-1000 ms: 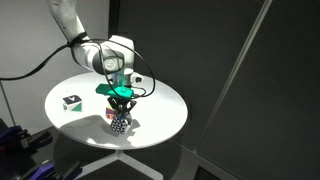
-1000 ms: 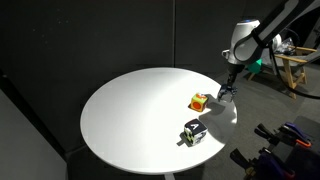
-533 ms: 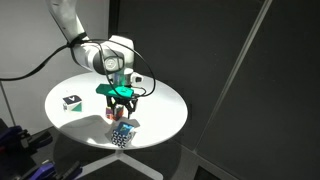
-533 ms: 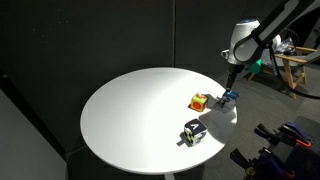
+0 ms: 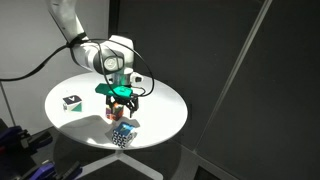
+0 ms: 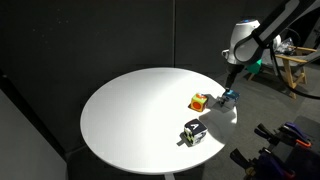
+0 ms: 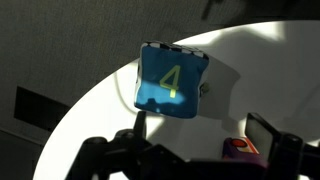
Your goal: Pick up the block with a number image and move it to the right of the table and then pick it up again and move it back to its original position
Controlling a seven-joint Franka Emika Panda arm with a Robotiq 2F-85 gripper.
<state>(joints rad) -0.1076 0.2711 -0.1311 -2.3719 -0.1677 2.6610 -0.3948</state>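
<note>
The block with a number image (image 7: 170,82) shows a blue face with a yellow 4 in the wrist view. It lies free near the rim of the round white table (image 5: 160,105), a little below my gripper (image 5: 122,103). In both exterior views the block (image 5: 122,136) (image 6: 230,97) sits apart from the jaws. My gripper (image 7: 203,130) is open, with nothing between its dark fingers (image 7: 140,125). In an exterior view the gripper (image 6: 228,88) hangs just above the block at the table (image 6: 130,110) edge.
A red-and-yellow cube (image 6: 200,102) (image 7: 243,150) sits close beside the gripper, also seen under it (image 5: 113,114). A white block with a black top (image 5: 72,101) (image 6: 193,132) stands further off. The table's edge runs right past the block; wooden furniture (image 6: 290,65) stands beyond.
The jaws have opened and let go of the number block. It dropped out of the fingers and now rests lower on the table near the rim. The arm has barely moved.
</note>
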